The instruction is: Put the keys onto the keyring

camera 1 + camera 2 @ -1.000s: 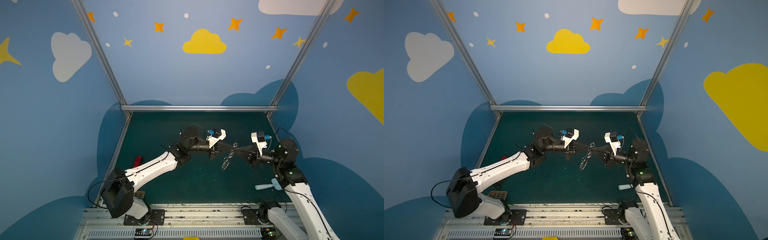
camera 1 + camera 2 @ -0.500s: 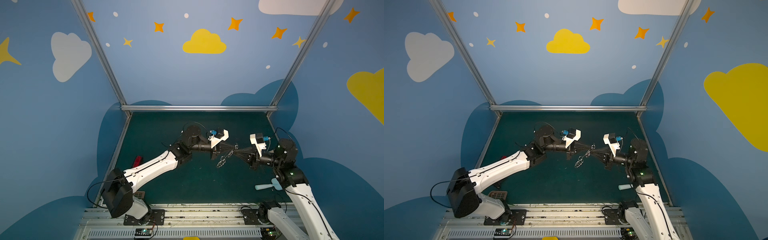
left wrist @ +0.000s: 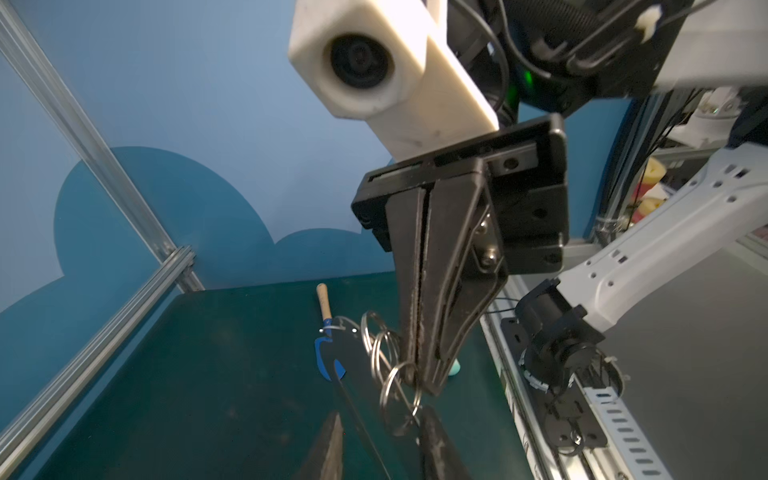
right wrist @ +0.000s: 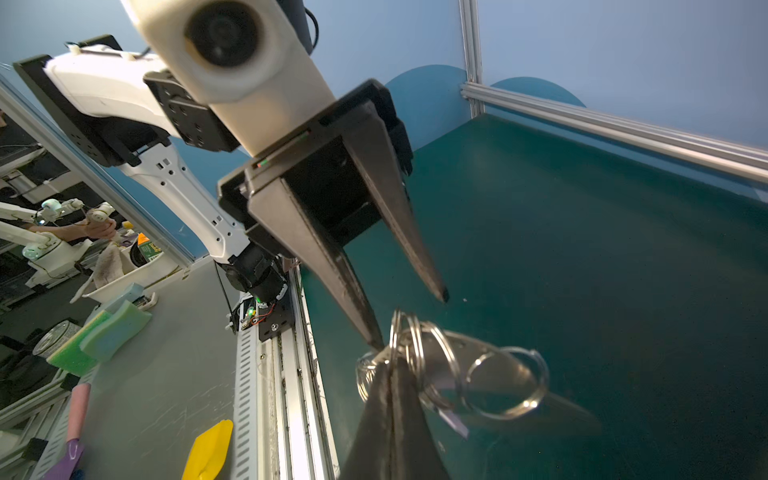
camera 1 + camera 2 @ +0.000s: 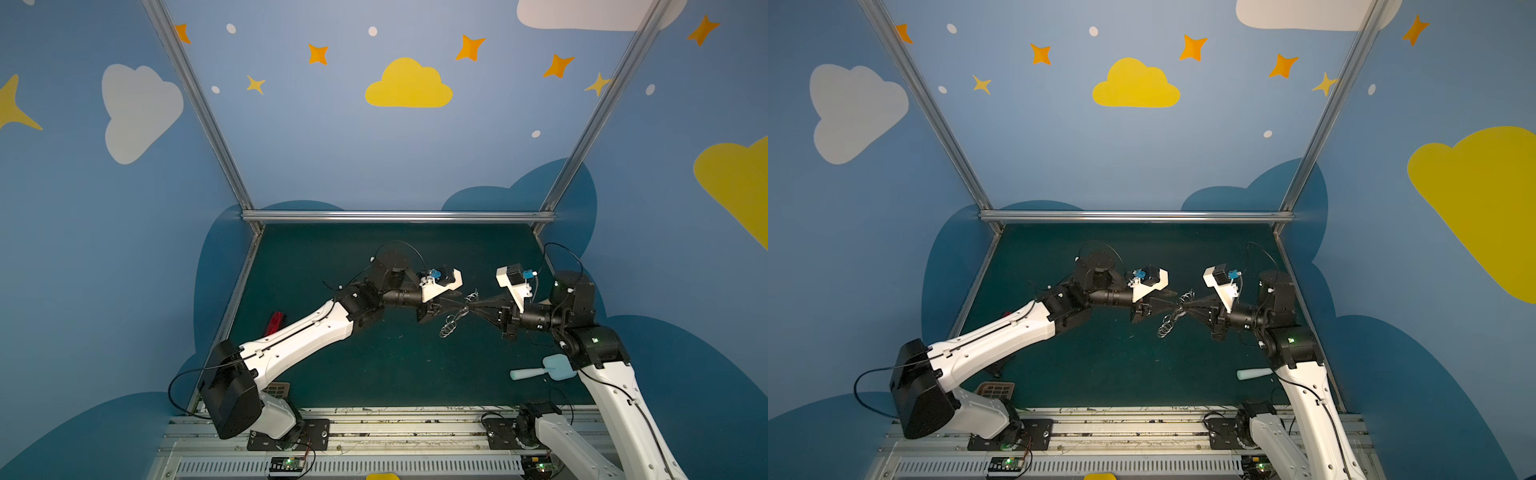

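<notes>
In both top views your left gripper (image 5: 456,301) and right gripper (image 5: 473,307) meet tip to tip over the middle of the tabletop (image 5: 374,374), with the keyring (image 5: 451,326) dangling just under that meeting point. In the left wrist view the right gripper (image 3: 419,380) is pinched together on the rim of the keyring (image 3: 351,386), whose plate shows edge-on, its long axis running in between the left's parted fingers (image 3: 328,449). In the right wrist view the left gripper (image 4: 409,318) stands jaws apart, one tip just beside the split rings (image 4: 415,345), so it is your free arm; what may be the key (image 4: 453,419), a pale sliver under the rings, is too blurred to trust.
</notes>
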